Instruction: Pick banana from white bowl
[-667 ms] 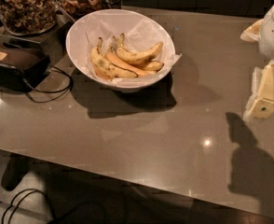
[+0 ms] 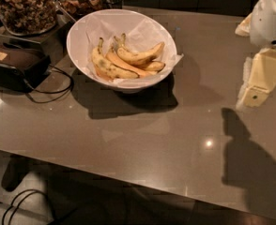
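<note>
Judging by how things lie, the pick has barely begun: the banana (image 2: 140,55) lies in the bowl (image 2: 77,36) on crumpled paper (image 2: 142,29), curved across the top of two other bananas (image 2: 111,68), and nothing grips it. The gripper (image 2: 259,81) hangs at the right edge of the view above the table (image 2: 142,144), well apart from the bowl, and it is open. Left to do, as I read it: reach over the bowl, come down on the banana, close on it and lift it out.
</note>
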Tool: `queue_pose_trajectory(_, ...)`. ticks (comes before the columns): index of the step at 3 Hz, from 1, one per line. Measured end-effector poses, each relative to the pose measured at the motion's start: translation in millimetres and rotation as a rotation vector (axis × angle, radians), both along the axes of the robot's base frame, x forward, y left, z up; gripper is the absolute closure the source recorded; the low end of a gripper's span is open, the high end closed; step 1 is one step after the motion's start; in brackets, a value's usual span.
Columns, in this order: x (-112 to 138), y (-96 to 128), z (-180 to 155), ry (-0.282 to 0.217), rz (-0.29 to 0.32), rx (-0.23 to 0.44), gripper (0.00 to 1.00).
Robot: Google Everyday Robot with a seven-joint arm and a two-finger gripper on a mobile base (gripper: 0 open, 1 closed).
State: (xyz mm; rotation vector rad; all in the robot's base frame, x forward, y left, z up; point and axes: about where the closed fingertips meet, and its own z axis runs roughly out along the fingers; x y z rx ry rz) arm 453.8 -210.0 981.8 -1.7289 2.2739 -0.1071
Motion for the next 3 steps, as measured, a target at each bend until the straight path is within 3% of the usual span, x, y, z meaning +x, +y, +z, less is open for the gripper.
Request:
queue_pose_trajectory(1, 51.2, 25.5, 10.5, 0.032, 0.001, -0.049, 0.00)
queue_pose_trajectory(3, 63.4, 36.1, 18.5, -0.034, 0.035, -0.010, 0.00)
